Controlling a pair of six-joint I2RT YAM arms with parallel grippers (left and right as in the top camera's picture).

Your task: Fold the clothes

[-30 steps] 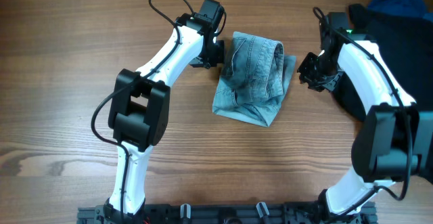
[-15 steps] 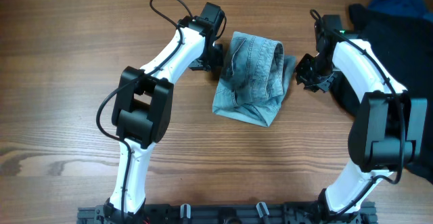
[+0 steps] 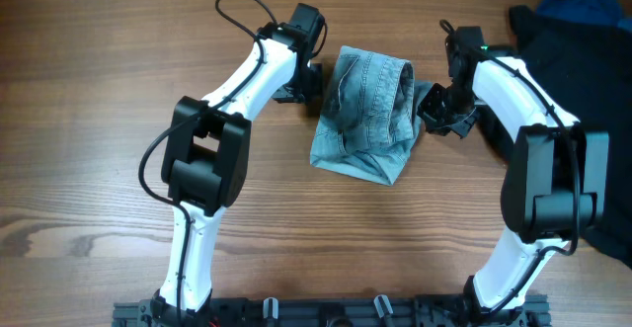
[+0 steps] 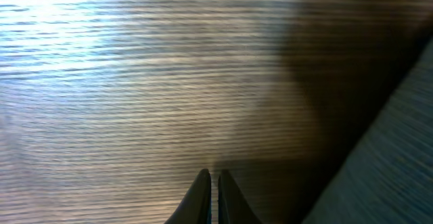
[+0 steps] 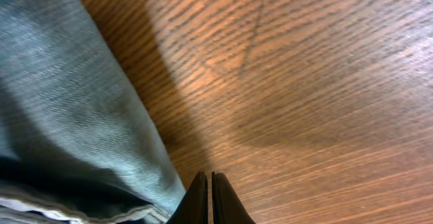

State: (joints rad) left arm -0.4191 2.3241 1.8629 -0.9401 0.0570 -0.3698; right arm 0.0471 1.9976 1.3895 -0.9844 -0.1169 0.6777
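The clothes, a light-blue faded denim garment (image 3: 367, 115), lie folded in a compact bundle at the table's middle back. My left gripper (image 3: 308, 82) sits just left of the bundle's top, shut and empty; in the left wrist view its fingers (image 4: 210, 176) rest together over bare wood with the denim edge (image 4: 392, 163) at the right. My right gripper (image 3: 432, 108) is at the bundle's right edge, shut and empty; in the right wrist view its fingers (image 5: 205, 178) are closed beside the denim (image 5: 74, 116).
A black garment (image 3: 583, 60) with a dark blue piece (image 3: 583, 1) on it lies at the table's back right, behind my right arm. The wooden table (image 3: 99, 120) stretches bare to the left and front.
My right gripper has moved left, from a little off the bundle to its right edge. My left arm has barely moved. The denim has not shifted.
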